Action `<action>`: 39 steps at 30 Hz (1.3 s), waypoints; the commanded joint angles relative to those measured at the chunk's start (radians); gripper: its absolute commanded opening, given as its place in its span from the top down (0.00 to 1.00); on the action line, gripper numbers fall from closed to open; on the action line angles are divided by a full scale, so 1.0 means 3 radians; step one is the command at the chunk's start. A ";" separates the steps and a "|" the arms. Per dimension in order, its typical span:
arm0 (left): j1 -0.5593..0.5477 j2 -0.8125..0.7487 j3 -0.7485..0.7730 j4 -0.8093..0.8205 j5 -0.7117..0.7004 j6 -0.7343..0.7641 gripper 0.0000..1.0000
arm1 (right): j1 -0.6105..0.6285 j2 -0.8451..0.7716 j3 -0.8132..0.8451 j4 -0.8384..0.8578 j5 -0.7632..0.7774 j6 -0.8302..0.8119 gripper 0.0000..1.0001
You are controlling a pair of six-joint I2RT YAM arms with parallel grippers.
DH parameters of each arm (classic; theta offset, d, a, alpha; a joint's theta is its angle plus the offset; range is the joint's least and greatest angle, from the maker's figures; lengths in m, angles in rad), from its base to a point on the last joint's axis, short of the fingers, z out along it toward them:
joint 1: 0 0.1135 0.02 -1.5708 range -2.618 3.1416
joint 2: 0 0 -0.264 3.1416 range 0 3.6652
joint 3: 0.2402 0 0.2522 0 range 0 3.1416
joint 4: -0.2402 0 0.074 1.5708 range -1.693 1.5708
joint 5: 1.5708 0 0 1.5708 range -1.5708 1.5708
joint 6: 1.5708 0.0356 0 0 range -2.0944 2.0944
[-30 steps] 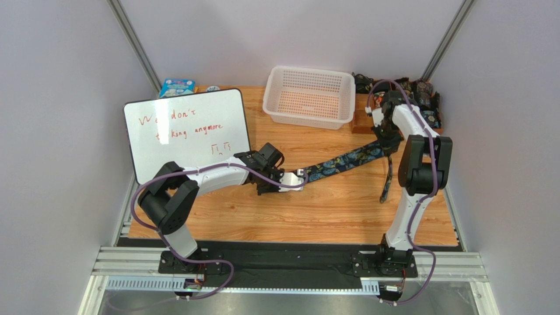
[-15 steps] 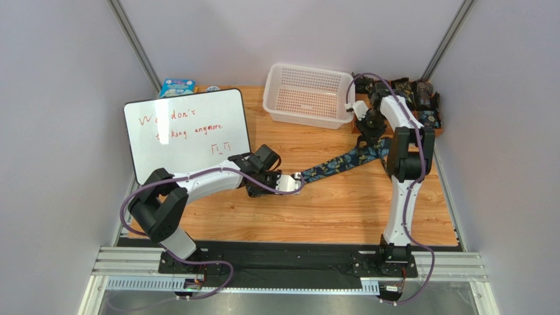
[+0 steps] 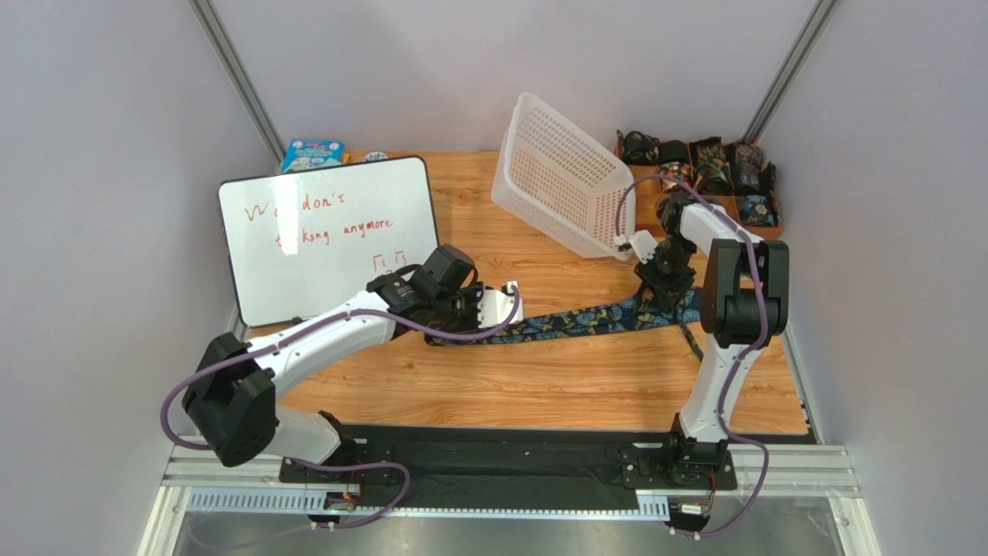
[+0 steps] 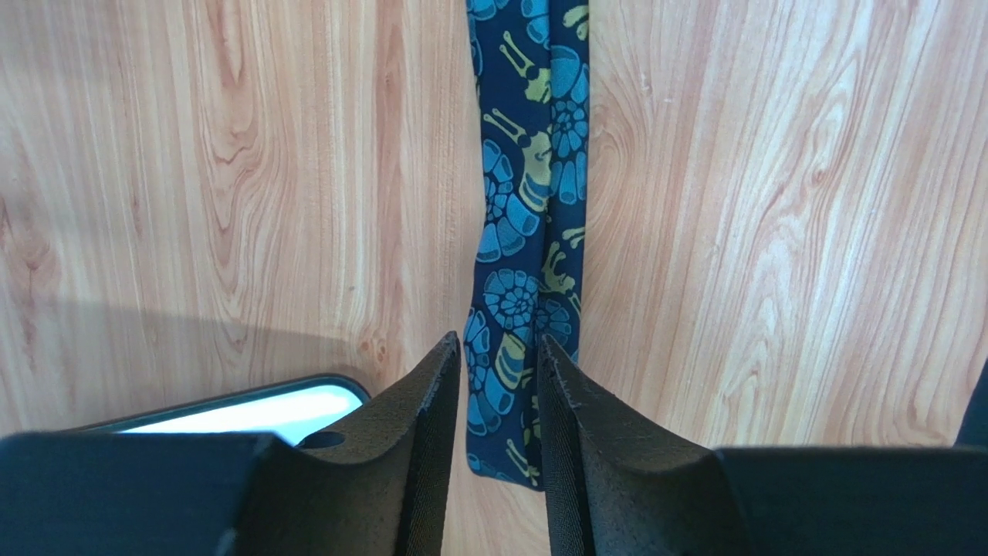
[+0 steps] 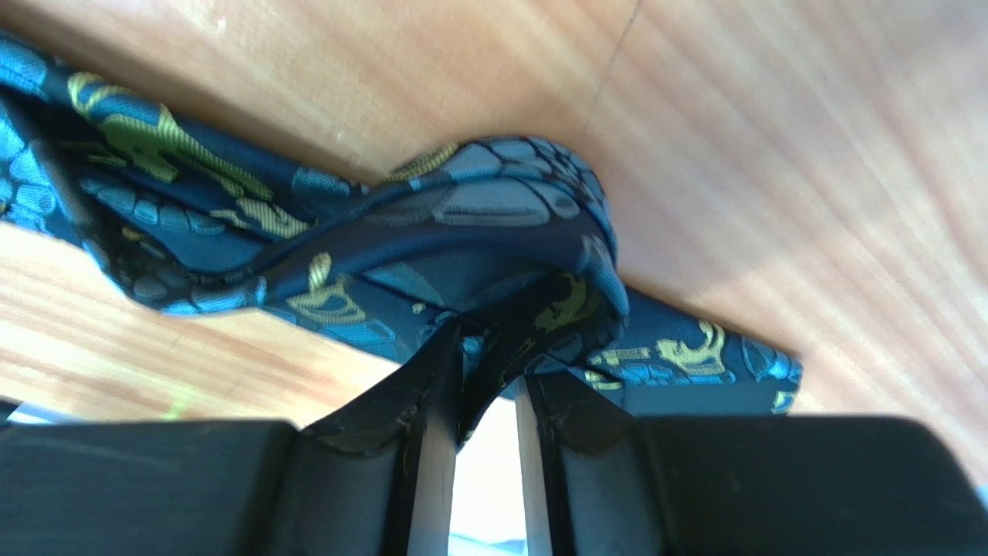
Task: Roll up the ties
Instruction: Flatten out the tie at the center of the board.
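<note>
Left fingers [image 4: 431, 400]: slightly spread, straddling the tie's [image 4: 524, 232] folded middle, which lies flat on the counter [image 4: 232, 174]. Right fingers [image 5: 423, 400]: barely parted, with a bunched fold at their tips; pinched or loose, cannot tell. Tie: long axis left to right; black with teal and yellow print. Against a second ago: it no longer slants toward the far right, and the basket [image 3: 562, 174] is now tipped on edge.
</note>
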 commanded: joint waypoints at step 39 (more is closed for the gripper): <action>0.0603 0.1940 0.2590 -0.0541 0.0879 -0.0734 0.41 | -0.0988 -0.0222 0.0539 -0.0450 -0.0357 0.0857 0.53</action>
